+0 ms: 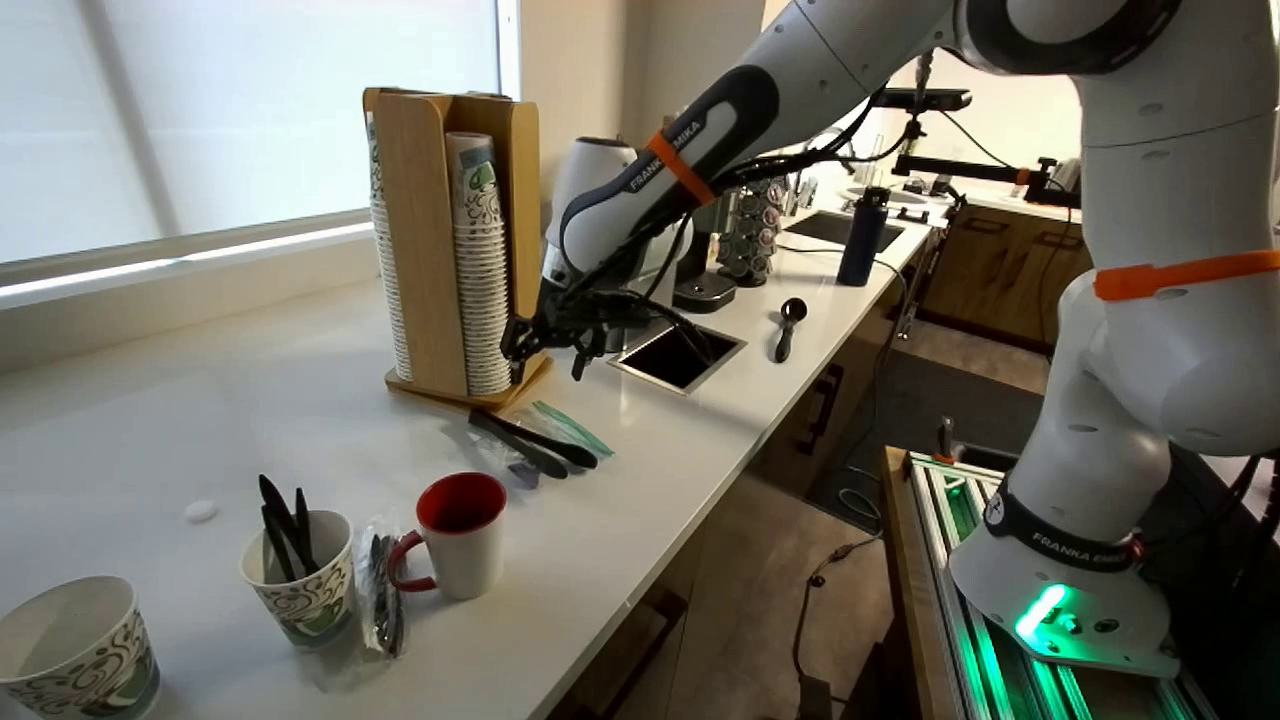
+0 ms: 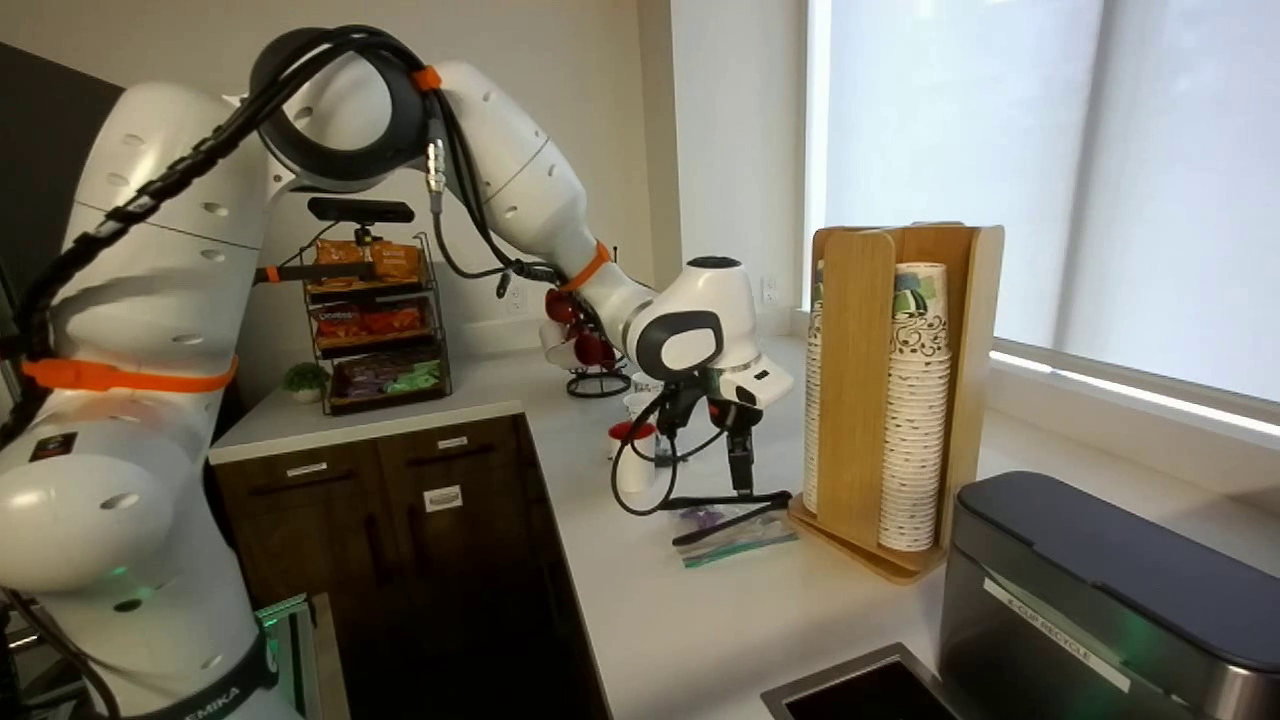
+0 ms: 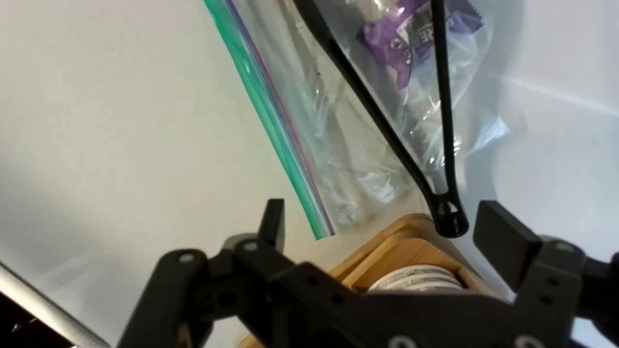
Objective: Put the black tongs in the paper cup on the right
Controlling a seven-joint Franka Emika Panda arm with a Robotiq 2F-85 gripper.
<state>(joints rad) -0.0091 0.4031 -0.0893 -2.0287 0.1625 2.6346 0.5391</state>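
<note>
Slim black tongs [image 3: 371, 104] inside the white surface's [image 1: 300, 400] front edge were ungrasped by the empty, fully spread black gripper [image 3: 384, 223]; insertion into the pale printed paper cup [image 1: 312, 600] was pending.

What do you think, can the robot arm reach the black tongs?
Probably yes: the open fingers hang near the black tongs, which lie uncovered atop the plastic bag, though the wooden cup holder stands close.
</note>
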